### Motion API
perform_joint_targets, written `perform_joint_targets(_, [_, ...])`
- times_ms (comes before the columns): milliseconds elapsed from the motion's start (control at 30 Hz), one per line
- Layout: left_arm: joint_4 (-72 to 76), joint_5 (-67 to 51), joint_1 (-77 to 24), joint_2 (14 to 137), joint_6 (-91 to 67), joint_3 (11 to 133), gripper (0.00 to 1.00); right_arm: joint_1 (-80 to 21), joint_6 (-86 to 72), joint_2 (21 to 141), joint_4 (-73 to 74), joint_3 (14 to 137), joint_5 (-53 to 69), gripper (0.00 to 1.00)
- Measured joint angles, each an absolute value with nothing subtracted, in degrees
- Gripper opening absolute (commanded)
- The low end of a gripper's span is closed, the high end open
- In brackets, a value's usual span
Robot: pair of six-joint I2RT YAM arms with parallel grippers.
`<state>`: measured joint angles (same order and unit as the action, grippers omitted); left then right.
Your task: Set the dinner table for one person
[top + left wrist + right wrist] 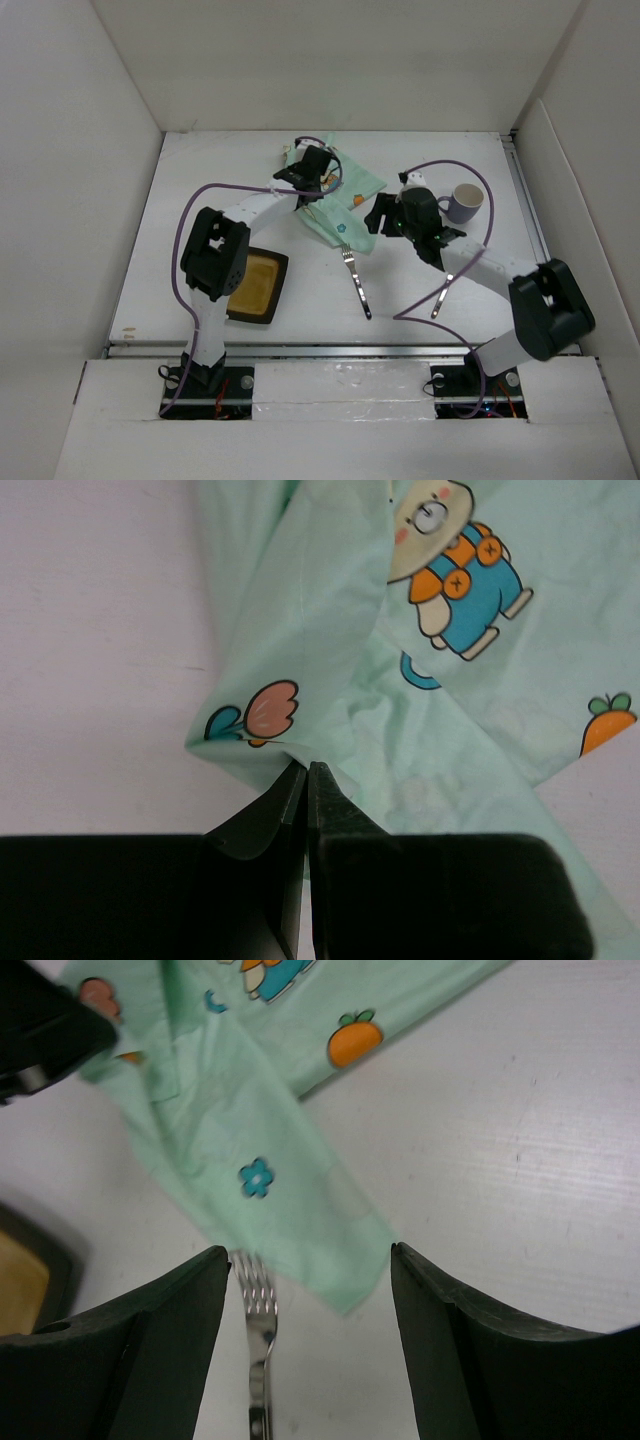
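Observation:
The dinner table (200, 170) is a plain white top. A crumpled mint-green placemat (340, 195) with cartoon prints lies at its middle back. My left gripper (305, 180) is over the placemat's left side. In the left wrist view that gripper (305, 770) is shut on a bunched fold of the placemat (330, 630). My right gripper (376, 216) hovers at the placemat's right corner. In the right wrist view this gripper (310, 1260) is open, with the cloth's corner (340, 1260) and the tines of a fork (262, 1330) between its fingers.
A silver fork (356, 282) lies in front of the placemat. A second silver utensil (440, 298) lies to its right under a purple cable. A lilac mug (465, 203) stands at back right. A black dish with a yellow inside (255, 285) sits front left.

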<state>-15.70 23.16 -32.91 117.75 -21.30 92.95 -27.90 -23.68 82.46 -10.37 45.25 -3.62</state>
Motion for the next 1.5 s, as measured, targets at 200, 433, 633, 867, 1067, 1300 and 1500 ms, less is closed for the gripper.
perform_joint_targets(200, [-14.5,16.4,-23.2,112.1,-21.4,92.3,0.00,-23.9,-27.0,103.8,-8.1,64.6,-5.0,0.73])
perform_joint_targets(433, [-14.8,12.9,-20.4,110.8,-19.7,92.4,0.00,-22.9,-31.8,119.2,-2.9,78.3,-4.6,0.73])
perform_joint_targets(633, [-16.2,11.6,-21.5,110.9,-17.0,95.4,0.00,-22.9,-36.4,123.7,-0.8,85.1,-2.7,0.65])
perform_joint_targets(867, [-15.5,7.0,-17.6,111.0,-17.4,97.0,0.00,-22.9,-39.4,126.3,1.7,88.3,-2.3,0.07])
perform_joint_targets(1067, [-15.7,4.4,-14.7,111.7,-18.7,98.5,0.00,-22.5,-40.3,127.5,1.0,89.4,-2.3,0.00])
perform_joint_targets(1300, [-16.4,-5.1,-9.3,114.4,-22.0,111.2,0.00,-22.2,-34.2,112.6,-0.3,80.6,-5.9,0.00])
perform_joint_targets(1500, [-15.0,-13.1,0.7,118.2,-24.0,120.3,0.00,-19.9,-28.6,96.6,-2.2,80.0,-7.4,0.00])
